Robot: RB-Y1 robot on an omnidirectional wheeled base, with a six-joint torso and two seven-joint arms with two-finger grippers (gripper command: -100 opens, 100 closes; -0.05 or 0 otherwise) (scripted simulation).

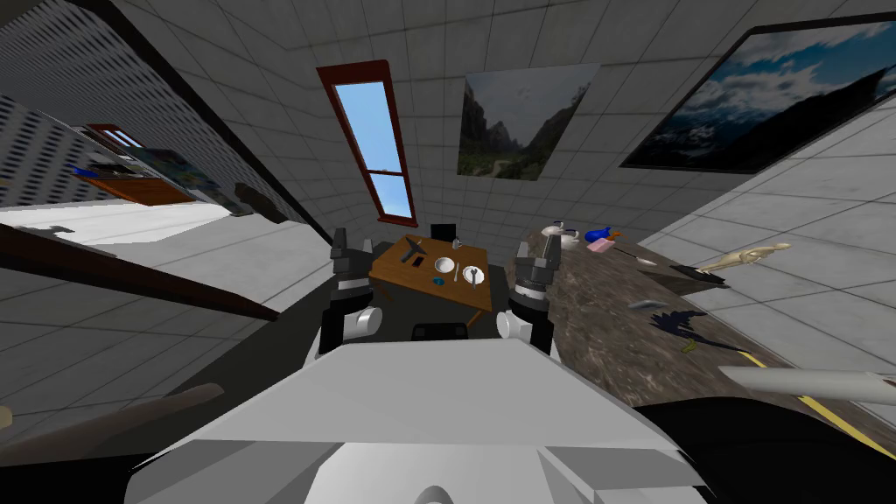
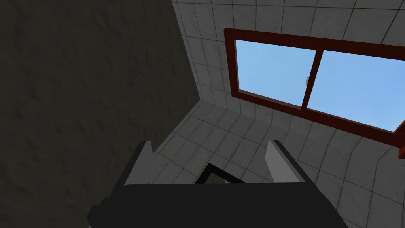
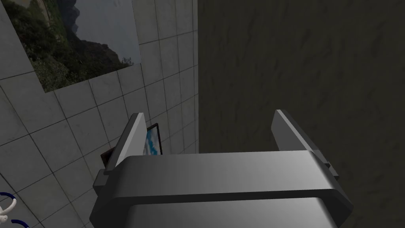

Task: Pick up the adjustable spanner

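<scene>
Right gripper point(image 3: 209, 118): fingers wide apart, nothing between them. Left gripper point(image 2: 209, 154): same, wide and empty. Neither is near the work yet.

Adjustable spanner point(image 1: 473, 276): prob. the small grey tool on the white plate point(image 1: 480, 282), right side of the wooden table point(image 1: 398, 278). It is tiny in the head view, so the ID is not certain. The table is far ahead, centred between the two forearms. A white bowl point(image 1: 444, 264) sits just left of the plate.

Step in hand, as I judge it: approach. To do it well:
- Bring the base close and square to the table's near edge before reaching.
- Use the right arm, since the spanner is on that side.
- Come down from above with the fingers across the handle, not the head.
- Keep off the plate rim and the bowl.
- The tool is thin and flat, so close low.

Pose: both arms held up in front of the chest, elbows bent. The grippers point up and forward at the far wall rather than down at the table, and are well apart from each other.
</scene>
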